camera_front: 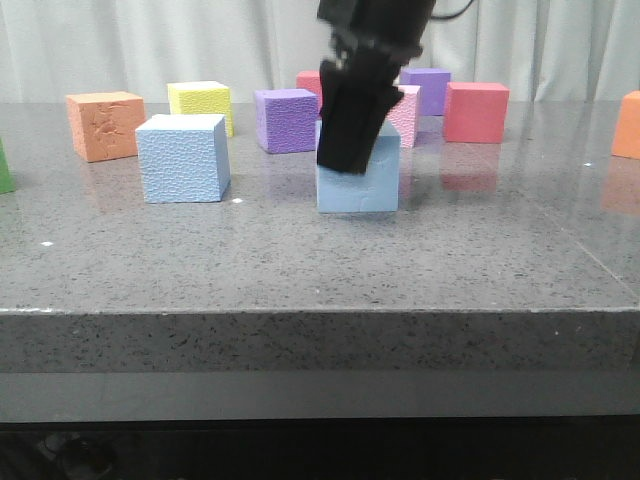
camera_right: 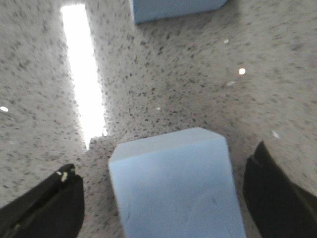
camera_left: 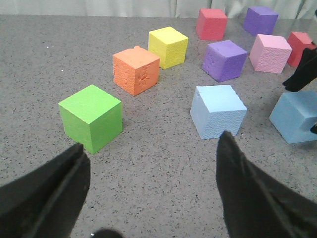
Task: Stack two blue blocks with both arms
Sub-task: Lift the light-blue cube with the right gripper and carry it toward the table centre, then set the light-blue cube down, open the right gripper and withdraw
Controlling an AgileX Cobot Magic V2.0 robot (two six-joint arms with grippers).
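Observation:
Two pale blue blocks stand apart on the grey table. One blue block (camera_front: 183, 158) stands at the left; it also shows in the left wrist view (camera_left: 218, 110) and the right wrist view (camera_right: 173, 7). The other blue block (camera_front: 365, 188) stands at the centre, also in the left wrist view (camera_left: 296, 116). My right gripper (camera_front: 345, 160) is down over it, open, with one finger on each side of the block (camera_right: 173, 188) and a gap at both. My left gripper (camera_left: 152, 140) is open and empty, high over bare table, short of the left blue block.
Other cubes stand behind: orange (camera_front: 105, 125), yellow (camera_front: 200, 102), purple (camera_front: 286, 120), pink (camera_front: 408, 112), red (camera_front: 476, 111) and a second purple (camera_front: 427, 88). A green cube (camera_left: 91, 117) sits near my left gripper. The table's front edge (camera_front: 320, 310) is close.

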